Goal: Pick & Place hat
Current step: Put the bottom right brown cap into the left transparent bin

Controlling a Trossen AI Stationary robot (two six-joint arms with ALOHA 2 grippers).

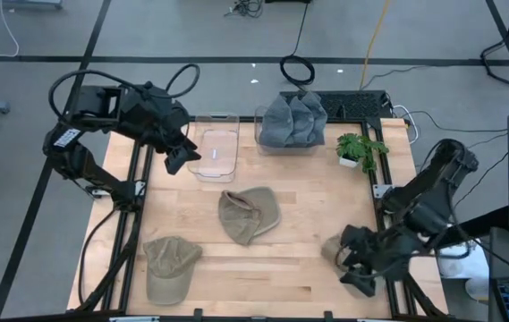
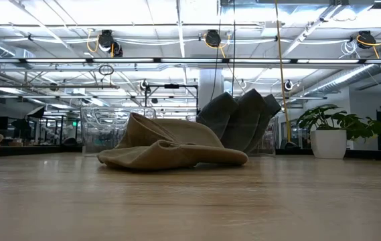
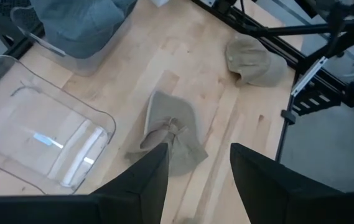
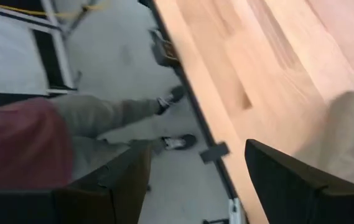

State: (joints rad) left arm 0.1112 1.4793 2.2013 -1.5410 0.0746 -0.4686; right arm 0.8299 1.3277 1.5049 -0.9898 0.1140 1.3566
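Bright, even light falls from ceiling strip lamps (image 2: 76, 15), which glare white in the low view. Shadows on the table (image 1: 299, 268) are soft and short, hugging each arm. The right wrist view is smeared with motion blur beyond the right gripper (image 4: 195, 180) (a person (image 4: 52, 137) there is indistinct). The left wrist view's 2 fingers (image 3: 145, 186) are out of focus.

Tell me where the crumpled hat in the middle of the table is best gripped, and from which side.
Probably the raised fold at the middle of the hat, taken from straight above. The hat lies crumpled on the table, its brim edge lifted off the wood, and its crown stands up in folds. The open left end effector is nearer.
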